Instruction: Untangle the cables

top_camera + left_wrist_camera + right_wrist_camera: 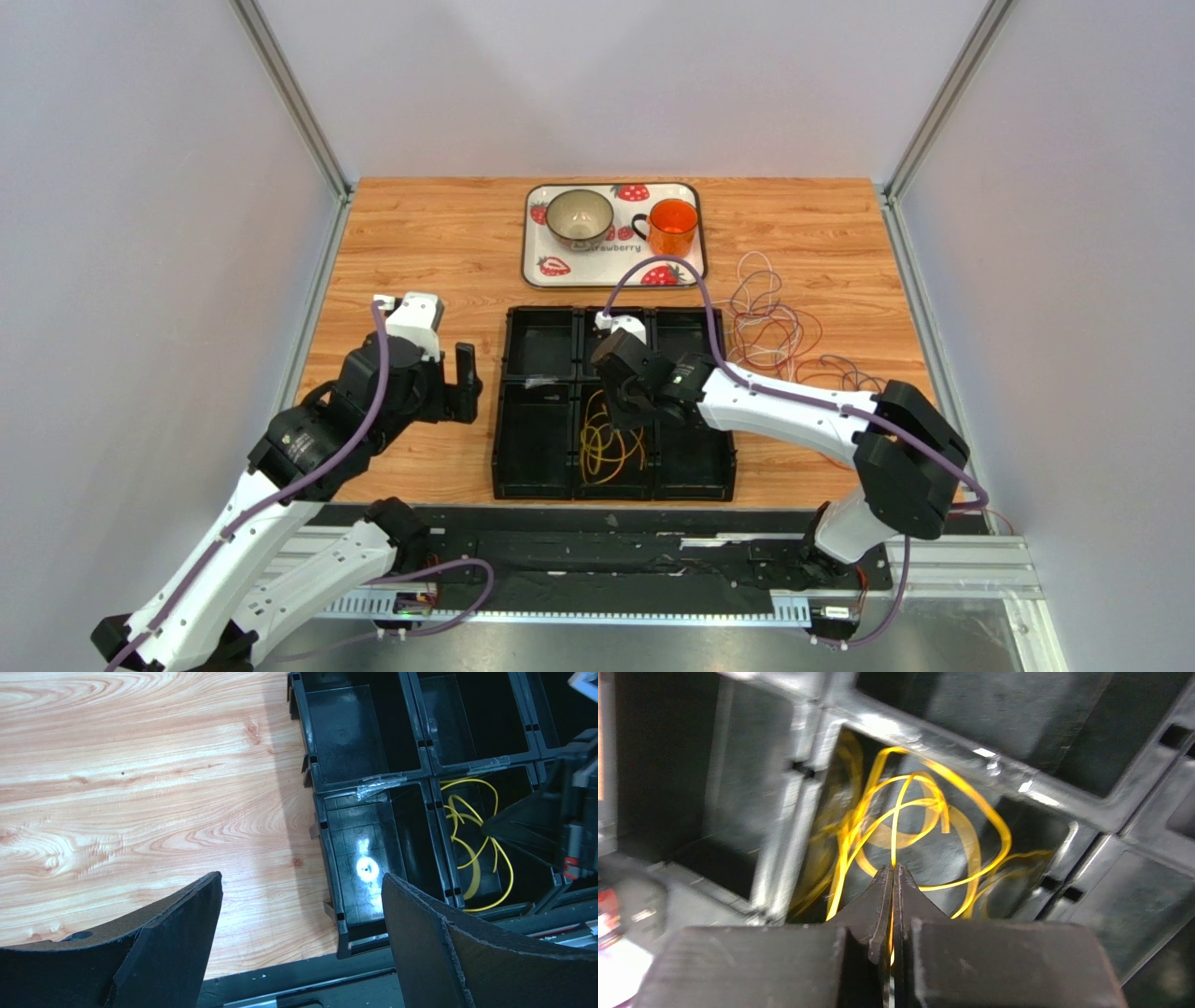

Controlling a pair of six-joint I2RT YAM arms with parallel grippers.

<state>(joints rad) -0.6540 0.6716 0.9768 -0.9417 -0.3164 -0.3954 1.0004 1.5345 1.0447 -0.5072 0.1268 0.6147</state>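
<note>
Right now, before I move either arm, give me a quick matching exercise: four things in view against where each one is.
1. thin yellow-orange cable
2. loose pile of thin cables
3. translucent orange cup
4. left hand

A. on the white strawberry-print tray
B. open, left of the black compartment bin
C. on the bare wooden table
D. pinched in the right hand

Pairs: 1-D, 2-C, 3-A, 4-B.

The only legible writing is the word "Strawberry", in small dark letters on the white, strawberry-printed tray (535, 241). The tray sits on the table (421, 252) beyond the right pincer (615, 410), and the word is along the tray's edge nearest that pincer.
</note>
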